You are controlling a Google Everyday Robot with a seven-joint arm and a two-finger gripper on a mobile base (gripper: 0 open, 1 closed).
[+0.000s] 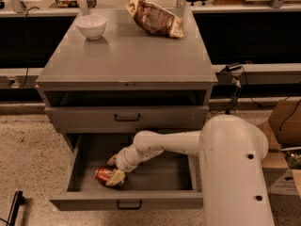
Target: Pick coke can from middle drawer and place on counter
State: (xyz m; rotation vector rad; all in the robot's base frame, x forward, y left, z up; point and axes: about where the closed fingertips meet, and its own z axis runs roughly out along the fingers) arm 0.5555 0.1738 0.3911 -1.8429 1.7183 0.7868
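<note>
The coke can (103,174) lies on its side near the front left corner of the pulled-out middle drawer (164,202). It looks light, stiff and slick, likely to roll, so it is best gripped across its round middle. The hand (115,170) sits at the can's right end, touching it; whether it has clamped I cannot tell.

The coke can (103,175) is seen in red inside the middle drawer (127,204), which is coloured grey with a small dark handle. The gripper (115,174), in cream and beige, is found at the can in that drawer, and the arm (169,142) is coloured white. The counter (127,55) is shown in slightly glossy grey. A white bowl (91,26) and a brown and yellow snack bag (155,18) are seen. The floor (28,149) is speckled in beige.
</note>
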